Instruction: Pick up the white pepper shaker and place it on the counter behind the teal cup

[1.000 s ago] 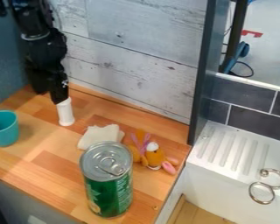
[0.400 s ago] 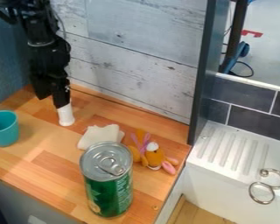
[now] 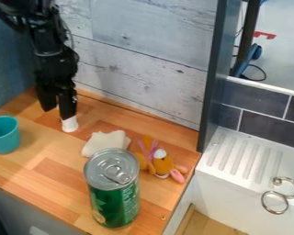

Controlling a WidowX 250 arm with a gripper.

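The gripper (image 3: 57, 112) hangs over the back left of the wooden counter, its two fingers apart. Its right finger covers the upper part of a small white cylinder (image 3: 70, 125) that stands upright; whether they touch I cannot tell. To the left front is a teal cup (image 3: 3, 137). A folded off-white cloth (image 3: 104, 143) lies right of the cylinder, and beside it an orange plush toy (image 3: 163, 165) with pink and purple parts. In front of the cloth a green can (image 3: 114, 195) with a silver top stands upright.
A whitish plank wall (image 3: 137, 69) runs along the counter's back edge, with a dark upright panel (image 3: 211, 78) at its right end. Beyond that is a white sink with a ridged drainboard (image 3: 241, 156) and metal rings (image 3: 274, 202).
The gripper has come down and slightly to the right, and its right finger now hides more of the white cylinder. The objects on the counter have stayed in place.
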